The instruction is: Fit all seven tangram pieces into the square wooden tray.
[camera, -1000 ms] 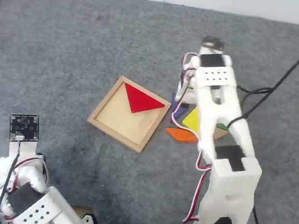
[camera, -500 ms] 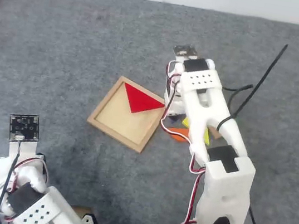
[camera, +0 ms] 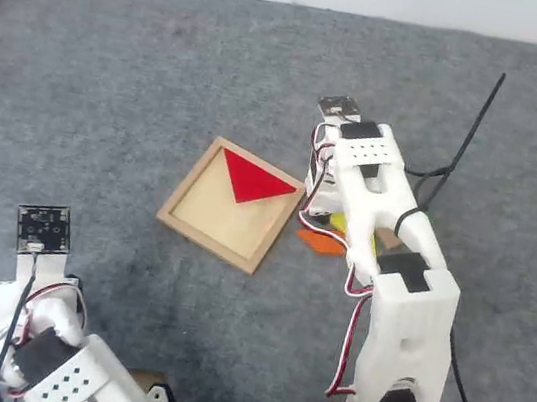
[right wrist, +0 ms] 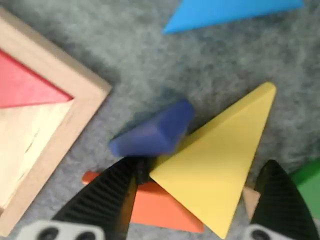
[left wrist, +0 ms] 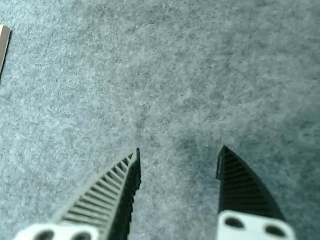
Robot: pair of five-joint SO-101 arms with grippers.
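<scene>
The square wooden tray (camera: 208, 214) lies at mid-table with a red triangle (camera: 255, 179) in its far corner. In the right wrist view, my right gripper (right wrist: 200, 167) is open and straddles a yellow triangle (right wrist: 220, 150). A dark blue piece (right wrist: 152, 132) leans against the yellow one, and an orange piece (right wrist: 160, 206) lies partly under it. A light blue triangle (right wrist: 225, 10), a green piece (right wrist: 307, 177) and a tan piece (right wrist: 250, 197) lie around them. My left gripper (left wrist: 180, 152) is open over bare carpet.
The right arm (camera: 369, 171) covers most of the loose pieces in the high view, where the orange piece (camera: 321, 240) shows beside the tray. The left arm (camera: 36, 338) sits at the near left corner. Grey carpet covers the table.
The right arm has swung left toward the tray's right corner and now stands over the pile of loose pieces. The left arm has not moved.
</scene>
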